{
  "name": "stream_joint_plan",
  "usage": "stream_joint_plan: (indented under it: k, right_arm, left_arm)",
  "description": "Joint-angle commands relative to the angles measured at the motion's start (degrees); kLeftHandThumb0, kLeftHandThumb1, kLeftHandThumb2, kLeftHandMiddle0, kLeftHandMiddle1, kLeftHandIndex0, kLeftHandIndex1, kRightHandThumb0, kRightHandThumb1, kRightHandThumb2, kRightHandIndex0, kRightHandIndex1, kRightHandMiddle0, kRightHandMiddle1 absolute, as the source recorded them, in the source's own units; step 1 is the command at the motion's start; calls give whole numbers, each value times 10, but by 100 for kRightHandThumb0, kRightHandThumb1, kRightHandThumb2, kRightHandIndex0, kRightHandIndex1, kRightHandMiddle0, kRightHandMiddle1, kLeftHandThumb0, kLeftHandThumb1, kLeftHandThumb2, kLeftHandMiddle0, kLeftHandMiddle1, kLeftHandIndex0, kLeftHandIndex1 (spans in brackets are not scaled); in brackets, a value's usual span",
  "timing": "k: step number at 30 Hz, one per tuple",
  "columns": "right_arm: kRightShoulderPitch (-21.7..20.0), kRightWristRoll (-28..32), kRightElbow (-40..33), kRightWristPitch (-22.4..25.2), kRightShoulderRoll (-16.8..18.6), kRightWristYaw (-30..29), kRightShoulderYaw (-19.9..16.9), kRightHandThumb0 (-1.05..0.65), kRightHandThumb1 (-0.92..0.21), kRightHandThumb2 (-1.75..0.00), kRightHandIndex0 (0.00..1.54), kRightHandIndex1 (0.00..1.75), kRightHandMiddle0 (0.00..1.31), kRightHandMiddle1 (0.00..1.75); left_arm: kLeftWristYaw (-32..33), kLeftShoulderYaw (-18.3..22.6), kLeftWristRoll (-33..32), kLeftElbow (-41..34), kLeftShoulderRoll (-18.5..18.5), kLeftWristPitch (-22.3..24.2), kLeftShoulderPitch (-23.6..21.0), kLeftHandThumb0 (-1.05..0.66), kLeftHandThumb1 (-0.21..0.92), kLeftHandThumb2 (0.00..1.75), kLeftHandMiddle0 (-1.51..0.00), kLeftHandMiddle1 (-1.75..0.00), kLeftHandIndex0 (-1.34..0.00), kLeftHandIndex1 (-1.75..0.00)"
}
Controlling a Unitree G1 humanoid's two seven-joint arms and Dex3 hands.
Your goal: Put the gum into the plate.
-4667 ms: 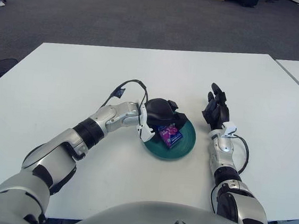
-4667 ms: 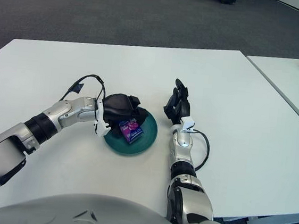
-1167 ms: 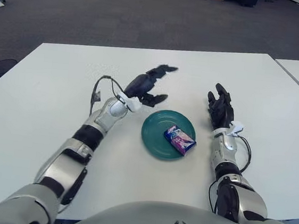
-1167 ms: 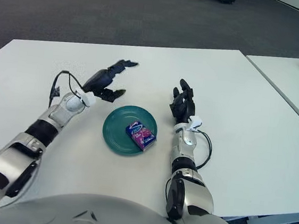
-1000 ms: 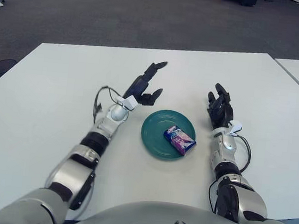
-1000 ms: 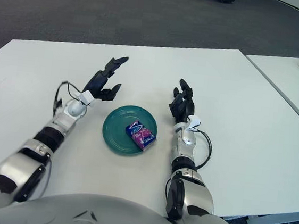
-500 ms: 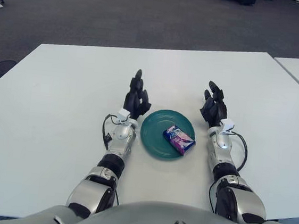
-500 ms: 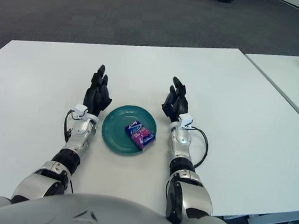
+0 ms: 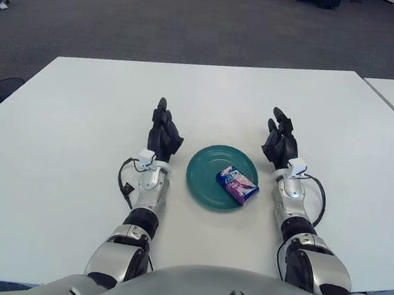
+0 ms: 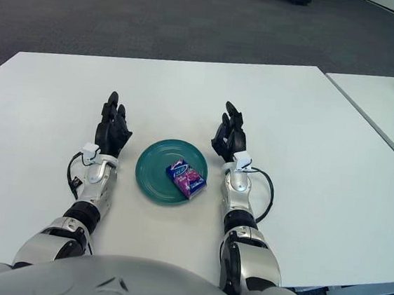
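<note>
The gum (image 9: pixel 237 183) lies in the plate (image 9: pixel 203 185) toward the bench's near edge, so the released left hand (image 9: pixel 163 135) and seemingly relaxed right hand (image 9: pixel 280 143) should simply keep clear of it.

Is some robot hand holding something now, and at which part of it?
Nothing is held. The gum lies in the plate, the left robot hand and right robot hand open beside it.

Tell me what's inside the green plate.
One gum pack lies inside the green plate, toward its right side. Whatever is beneath the pack is hidden. The left hand and right hand flank the plate, holding nothing.
</note>
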Motion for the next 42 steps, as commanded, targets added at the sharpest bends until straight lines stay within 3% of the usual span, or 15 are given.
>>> stream_joint_plan:
  k: [1,14,24,28,30,35,42]
  right_arm:
    - [142,18,75,-26,23,-3,-8,-79,-92,-88,19,0,0,36]
    - [150,21,74,-36,14,3,-4,-78,-92,-88,19,0,0,37]
    - [152,17,76,-35,9,5,0,-78,-92,-88,18,0,0,36]
    - [160,8,65,-37,8,-1,8,-77,-92,-87,17,0,0,35]
    - [166,4,56,-38,8,-2,12,-77,-92,-88,15,0,0,32]
    - [181,-6,38,-44,4,-8,22,-78,-92,-90,13,0,0,29]
    - [209,-16,-4,-48,1,-15,31,-77,-92,-93,12,0,0,27]
  left_arm:
    - [18,-18,41,-25,-31,12,95,-94,92,91,-14,-1,-1,-31]
    - [121,-40,157,-64,-8,54,165,-94,92,94,-12,0,0,-25]
    - [100,-50,144,-103,-4,60,216,-97,92,92,-14,-1,0,-32]
    - [87,-60,141,-167,2,65,278,-95,92,90,-15,-1,0,-37]
    - [90,-60,143,-180,5,67,290,-92,92,87,-21,-1,0,-49]
    - [104,-27,140,-76,27,35,240,-90,92,87,-28,-2,-6,-62]
    - [101,-25,132,-59,14,10,237,-91,92,88,-31,-2,-7,-67]
